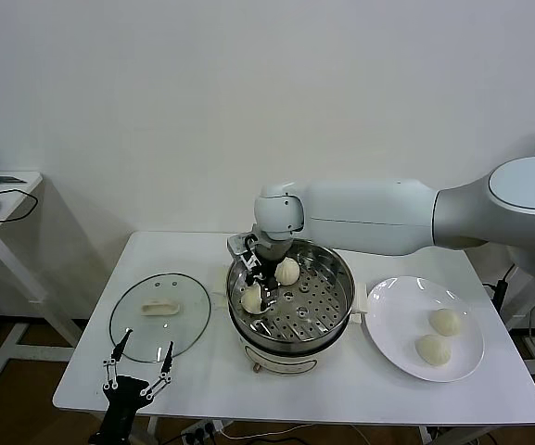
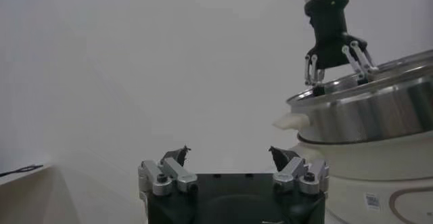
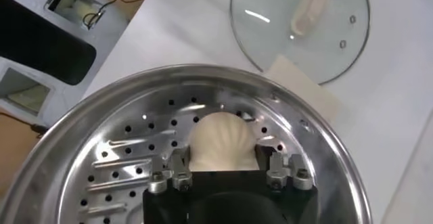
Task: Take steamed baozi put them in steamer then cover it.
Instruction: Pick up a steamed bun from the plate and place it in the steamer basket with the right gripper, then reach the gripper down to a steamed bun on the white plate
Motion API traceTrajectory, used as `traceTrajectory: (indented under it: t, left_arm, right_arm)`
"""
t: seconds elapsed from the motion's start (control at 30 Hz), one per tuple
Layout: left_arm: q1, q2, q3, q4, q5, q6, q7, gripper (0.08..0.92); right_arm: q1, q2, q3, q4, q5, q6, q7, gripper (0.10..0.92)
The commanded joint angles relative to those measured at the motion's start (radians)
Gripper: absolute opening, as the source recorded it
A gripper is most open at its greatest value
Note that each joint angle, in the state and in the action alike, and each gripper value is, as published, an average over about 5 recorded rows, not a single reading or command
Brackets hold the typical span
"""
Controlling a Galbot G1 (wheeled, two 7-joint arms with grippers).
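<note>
The steamer (image 1: 341, 278) stands mid-table with two steamed baozi on its perforated tray. My right gripper (image 1: 256, 289) reaches into its left side and is opening around one baozi (image 1: 251, 300), which rests low on the tray. The wrist view shows that baozi (image 3: 220, 137) between the fingers inside the steamer (image 3: 101, 110). The second baozi (image 1: 288, 271) lies just beside it. Two more baozi (image 1: 445, 322) (image 1: 433, 349) sit on the white plate (image 1: 397, 306). The cover (image 1: 137, 324) lies flat on the table to the left, also seen in the right wrist view (image 3: 270, 29). My left gripper (image 1: 140, 369) is open and empty at the front edge.
The left wrist view shows the steamer's wall (image 2: 365, 110) close to my left gripper (image 2: 230, 154). A small side table (image 1: 7, 185) with a black object and a cable stands at the far left. A grey device (image 3: 40, 49) sits below the table edge.
</note>
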Motion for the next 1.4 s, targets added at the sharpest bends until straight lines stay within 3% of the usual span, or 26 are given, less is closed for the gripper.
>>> traceTrajectory:
  t: [0.03,0.2,0.4,0.63,0.77,1.0,1.4]
  left_arm:
    - [0.0,0.0,0.0,0.002,0.0,-0.001,0.0,0.823]
    - [0.0,0.0,0.0,0.002,0.0,-0.001,0.0,0.823]
    - [-0.003,0.001,0.006,0.0,0.001,0.001,0.0,0.823]
    - [0.0,0.003,0.016,-0.006,0.004,0.004,0.0,0.823]
    - [0.006,0.003,0.019,-0.009,0.006,0.004,0.0,0.823]
    - [0.019,0.001,0.015,-0.019,0.009,0.005,0.0,0.823]
    - [0.026,0.002,-0.001,-0.012,0.01,0.004,-0.001,0.823]
  right_arm:
    - [-0.008,0.0,0.006,0.016,-0.004,-0.01,0.025,0.784]
    - [0.058,-0.118,0.045,0.102,-0.037,-0.001,-0.008,0.821]
    - [0.15,-0.4,0.102,0.199,-0.168,0.08,-0.161,0.823]
    - [0.132,-0.728,0.165,0.146,-0.352,0.26,-0.36,0.823]
    - [0.049,-0.846,0.18,0.103,-0.42,0.31,-0.388,0.823]
    - [-0.189,-0.902,0.223,0.02,-0.484,0.363,-0.298,0.823]
    - [-0.525,-0.847,0.412,-0.063,-0.558,0.361,-0.213,0.823]
